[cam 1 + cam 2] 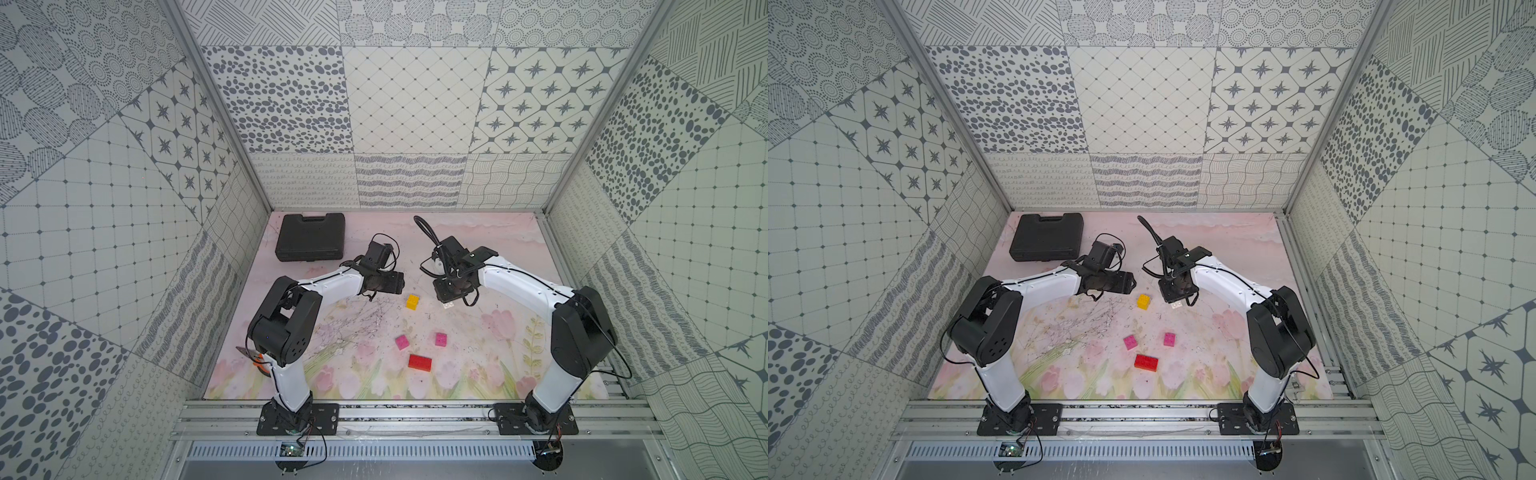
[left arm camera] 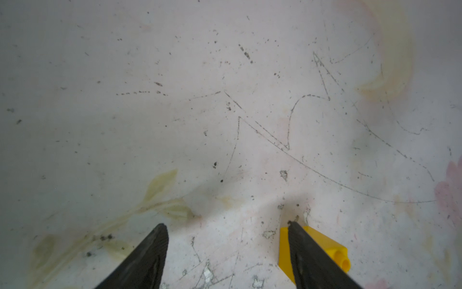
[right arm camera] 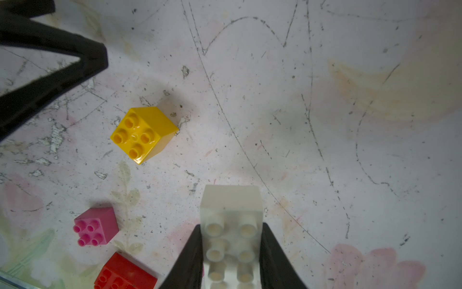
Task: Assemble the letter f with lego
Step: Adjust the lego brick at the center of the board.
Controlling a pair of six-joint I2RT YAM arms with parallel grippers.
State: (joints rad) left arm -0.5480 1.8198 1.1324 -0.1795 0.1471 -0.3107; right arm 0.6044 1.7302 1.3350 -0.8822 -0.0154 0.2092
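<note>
Right end effector (image 3: pixel 232 225) is clenched on the white brick (image 3: pixel 231 200), lifted clear of the tabletop (image 1: pixel 498 249). Left end effector (image 2: pixel 226 224) is released, fingers spread with nothing between them. The yellow brick (image 3: pixel 143 133) sits studs-up just outside one finger. Nearer the arm bases lie the left pink brick (image 1: pixel 402 342), the right pink brick (image 1: pixel 441 339) and the red brick (image 1: pixel 419 362), all loose and apart.

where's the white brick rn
The white brick is clamped in the right claw, central in both top views, just right of the yellow brick.
</note>
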